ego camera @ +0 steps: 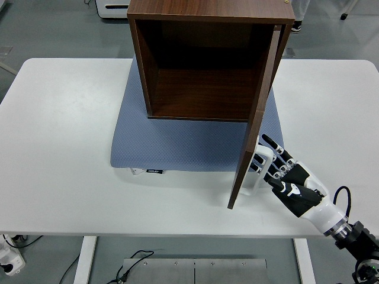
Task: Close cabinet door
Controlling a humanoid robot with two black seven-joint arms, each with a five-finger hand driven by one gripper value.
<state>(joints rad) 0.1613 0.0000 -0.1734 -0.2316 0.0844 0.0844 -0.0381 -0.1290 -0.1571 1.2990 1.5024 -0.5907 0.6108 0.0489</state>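
Observation:
A dark wooden cabinet (207,35) stands on a blue mat (177,145) at the table's middle back, its inside empty. Its door (256,124) hangs from the right side and stands edge-on toward me, swung out over the mat's right front. My right hand (273,167) reaches in from the lower right with fingers spread toward the door's outer face near its lower edge, holding nothing. The left arm is out of sight.
The white table (59,148) spreads to the left and right of the mat. A small label (153,171) sits at the mat's front edge. Grey floor and a white box lie beyond the table's far edge.

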